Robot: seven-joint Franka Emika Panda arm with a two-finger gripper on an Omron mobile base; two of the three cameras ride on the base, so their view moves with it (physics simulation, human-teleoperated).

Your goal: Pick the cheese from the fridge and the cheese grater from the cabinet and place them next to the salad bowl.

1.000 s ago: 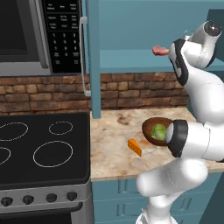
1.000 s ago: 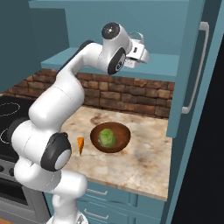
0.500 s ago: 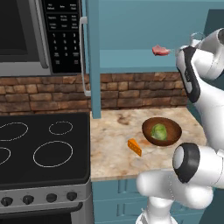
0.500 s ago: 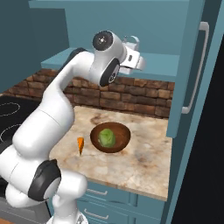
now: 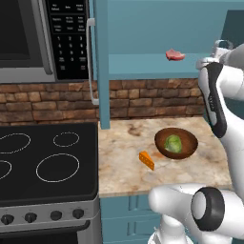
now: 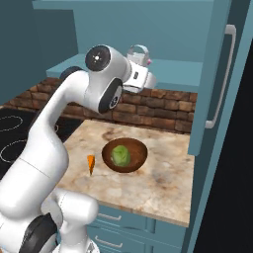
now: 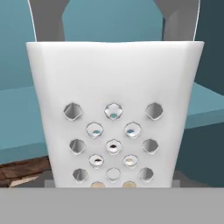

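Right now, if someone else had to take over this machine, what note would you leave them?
Tool: up at the shelf of the open teal-blue wall cabinet, right against the white perforated box grater; the pictures do not show whether it is gripping.
Small orange cheese wedge: on the counter, just left of the round dark-brown wooden salad bowl with lettuce, not touching it.
Pinkish raw meat lump: on the cabinet shelf; leave it.
Done: cheese placed by the bowl.
Left: confirm the grip, bring the grater down, set it next to the bowl.
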